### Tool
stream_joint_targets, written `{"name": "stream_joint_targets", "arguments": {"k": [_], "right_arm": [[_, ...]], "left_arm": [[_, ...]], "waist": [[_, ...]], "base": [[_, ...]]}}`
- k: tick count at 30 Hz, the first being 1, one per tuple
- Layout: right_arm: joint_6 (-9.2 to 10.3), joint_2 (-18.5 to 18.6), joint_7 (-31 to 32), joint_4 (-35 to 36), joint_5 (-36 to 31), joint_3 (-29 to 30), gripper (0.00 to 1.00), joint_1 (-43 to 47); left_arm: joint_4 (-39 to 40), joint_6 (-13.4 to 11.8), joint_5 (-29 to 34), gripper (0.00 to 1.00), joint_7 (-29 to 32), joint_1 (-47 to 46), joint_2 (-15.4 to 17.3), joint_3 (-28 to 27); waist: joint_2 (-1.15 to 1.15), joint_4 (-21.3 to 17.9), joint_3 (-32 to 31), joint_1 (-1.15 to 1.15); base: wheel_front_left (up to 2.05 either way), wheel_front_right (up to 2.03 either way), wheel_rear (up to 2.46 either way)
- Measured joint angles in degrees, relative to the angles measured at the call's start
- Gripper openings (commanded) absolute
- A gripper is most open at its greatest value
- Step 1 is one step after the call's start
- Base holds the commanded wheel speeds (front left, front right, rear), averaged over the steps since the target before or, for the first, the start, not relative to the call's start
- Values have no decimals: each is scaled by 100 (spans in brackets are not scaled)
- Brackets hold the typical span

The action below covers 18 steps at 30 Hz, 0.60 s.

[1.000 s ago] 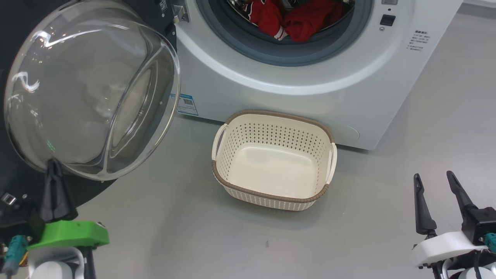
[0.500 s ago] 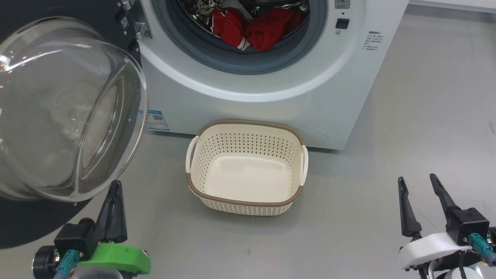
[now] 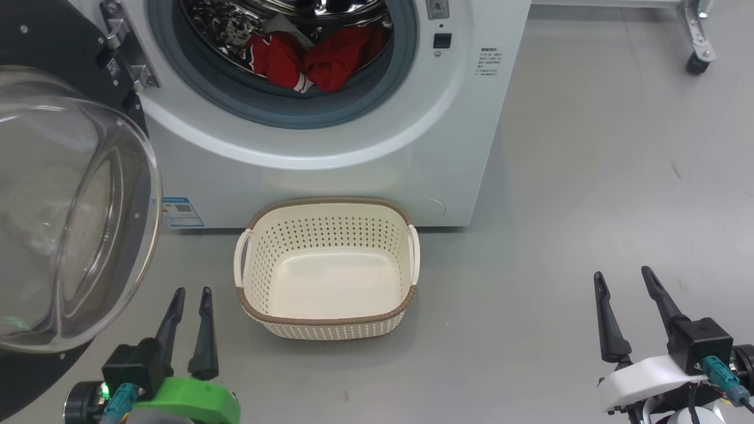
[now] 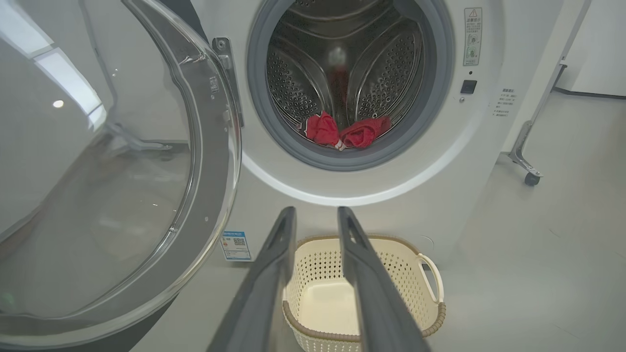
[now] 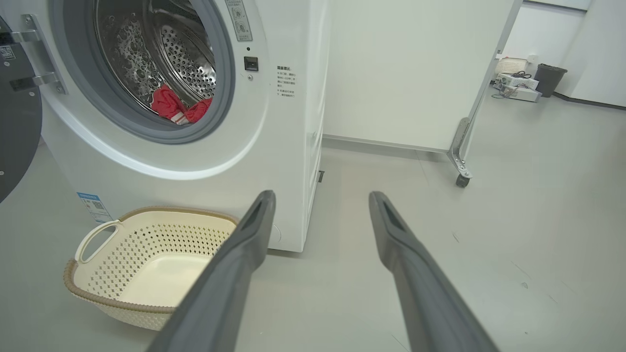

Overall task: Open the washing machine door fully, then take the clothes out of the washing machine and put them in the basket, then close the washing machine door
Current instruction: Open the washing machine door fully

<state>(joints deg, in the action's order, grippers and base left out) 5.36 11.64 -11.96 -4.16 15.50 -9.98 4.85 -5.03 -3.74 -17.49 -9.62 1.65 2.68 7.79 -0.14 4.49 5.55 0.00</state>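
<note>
The washing machine stands at the top of the head view, and its door hangs swung out on the left with the glass bowl facing me. The clothes, red, lie at the front of the steel drum, and also show as a red heap in both wrist views. The basket sits empty on the floor right before the machine. My left gripper is low, between the door and the basket, open and holding nothing. My right gripper is open at the lower right, well clear of the machine.
A wheeled metal leg of a white partition stands right of the machine. Grey floor stretches to the right. A dark bin and small items sit far back by the wall. The door's black edge juts out at left.
The head camera has shifted, so the machine sits further left and lower. My left gripper has come away from the door's lower glass edge and gone from shut to open. The right gripper stays open.
</note>
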Motion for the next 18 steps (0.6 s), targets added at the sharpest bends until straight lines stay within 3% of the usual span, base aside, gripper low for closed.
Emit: {"name": "stream_joint_targets", "arguments": {"k": [1,2,18], "right_arm": [[-1,0,-3,-12,0,-1,100,0],[-2,1,-3,-24,1,-1,100,1],[0,-2,-54,-83,10,59,100,26]], "left_arm": [[-2,-1,0,82,0,5,0,-1],[-15,-2,0,100,34,12,-1,0],[-91,-127,13,100,182,170,-1,51]], "waist": [[0,-46,-11,0],[0,-89,-22,0],[0,-350,-263,0]], "base": [[0,0,0],[0,0,0],[0,0,0]]}}
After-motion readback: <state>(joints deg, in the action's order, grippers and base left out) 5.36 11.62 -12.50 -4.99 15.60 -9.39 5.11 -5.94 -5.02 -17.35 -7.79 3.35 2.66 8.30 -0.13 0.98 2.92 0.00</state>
